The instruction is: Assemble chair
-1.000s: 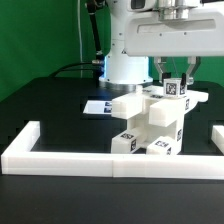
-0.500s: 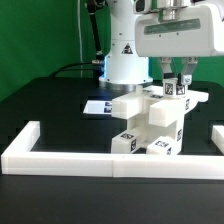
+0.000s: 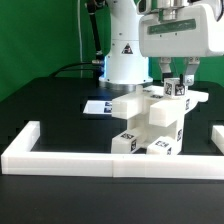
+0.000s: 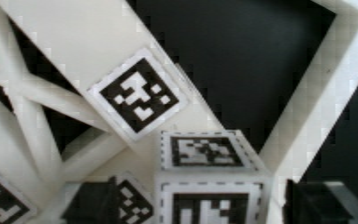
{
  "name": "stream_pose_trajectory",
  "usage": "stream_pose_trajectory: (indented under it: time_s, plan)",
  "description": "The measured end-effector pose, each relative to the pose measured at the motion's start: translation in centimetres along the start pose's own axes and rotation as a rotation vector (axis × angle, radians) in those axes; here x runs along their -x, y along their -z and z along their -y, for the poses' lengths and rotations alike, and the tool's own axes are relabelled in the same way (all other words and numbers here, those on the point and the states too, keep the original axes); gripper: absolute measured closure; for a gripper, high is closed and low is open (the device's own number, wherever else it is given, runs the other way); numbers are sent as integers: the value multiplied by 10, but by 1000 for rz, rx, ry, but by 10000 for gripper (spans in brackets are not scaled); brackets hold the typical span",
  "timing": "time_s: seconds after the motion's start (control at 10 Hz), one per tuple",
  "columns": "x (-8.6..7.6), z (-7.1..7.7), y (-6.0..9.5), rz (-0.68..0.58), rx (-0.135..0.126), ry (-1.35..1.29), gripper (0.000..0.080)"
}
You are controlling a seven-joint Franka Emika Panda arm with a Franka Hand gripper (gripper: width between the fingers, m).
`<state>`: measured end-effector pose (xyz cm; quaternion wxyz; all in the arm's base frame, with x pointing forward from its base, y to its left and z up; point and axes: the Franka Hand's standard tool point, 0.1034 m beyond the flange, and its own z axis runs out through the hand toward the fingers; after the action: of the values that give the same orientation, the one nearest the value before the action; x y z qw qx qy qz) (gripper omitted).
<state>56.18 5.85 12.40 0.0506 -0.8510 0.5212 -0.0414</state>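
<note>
The chair (image 3: pixel 150 122) stands partly built in the middle of the black table, white blocky pieces with square tags. At its top on the exterior view's right sits a small tagged block (image 3: pixel 177 89). My gripper (image 3: pixel 177 76) hangs straight above it, one finger on each side. In the wrist view the dark fingers (image 4: pixel 110 200) flank the same tagged block (image 4: pixel 215 205), with a dark gap showing on one side, so the jaws stand open around it. White slanted frame bars (image 4: pixel 51 90) and another tag (image 4: pixel 144 92) lie beyond.
A low white border rail (image 3: pixel 110 160) runs along the table's front, with side pieces on the exterior view's left (image 3: pixel 22 138) and right (image 3: pixel 216 135). The marker board (image 3: pixel 97 106) lies flat behind the chair. The arm's white base (image 3: pixel 122 62) stands at the back.
The jaws have spread apart from the top block. The hand's body has turned in place. The chair pieces have not moved.
</note>
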Motion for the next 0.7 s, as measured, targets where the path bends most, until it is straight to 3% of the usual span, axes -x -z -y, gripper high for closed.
stream_pose_trajectory:
  time_s: [0.1, 0.7]
  plan:
    - [2, 1, 0, -10, 8, 119, 182]
    - [-1, 1, 2, -16, 15, 638, 151]
